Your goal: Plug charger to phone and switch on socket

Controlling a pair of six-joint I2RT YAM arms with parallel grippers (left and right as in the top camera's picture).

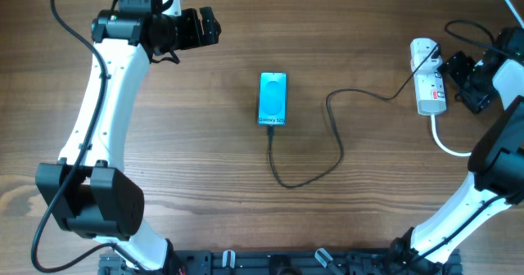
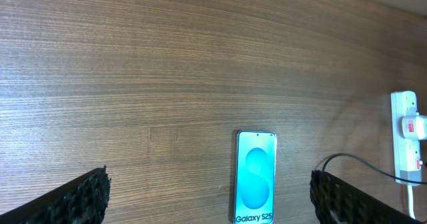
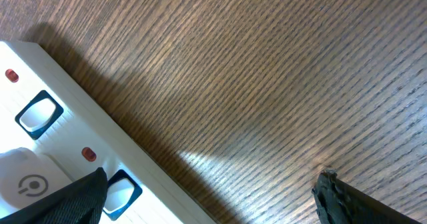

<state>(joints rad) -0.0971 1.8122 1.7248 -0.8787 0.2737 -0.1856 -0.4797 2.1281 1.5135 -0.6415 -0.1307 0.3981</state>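
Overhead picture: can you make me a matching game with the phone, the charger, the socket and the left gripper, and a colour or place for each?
Things:
1. phone
2. charger
3. socket
4. left gripper

Clues:
A. white, far right
B. open, top left
C. thin, black, looping
D. cyan screen, in the middle

Pairs: 1-D, 2-C, 3-A, 4-B

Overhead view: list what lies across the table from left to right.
left gripper → phone → socket → right gripper. The charger is left out: it stretches from phone to socket.
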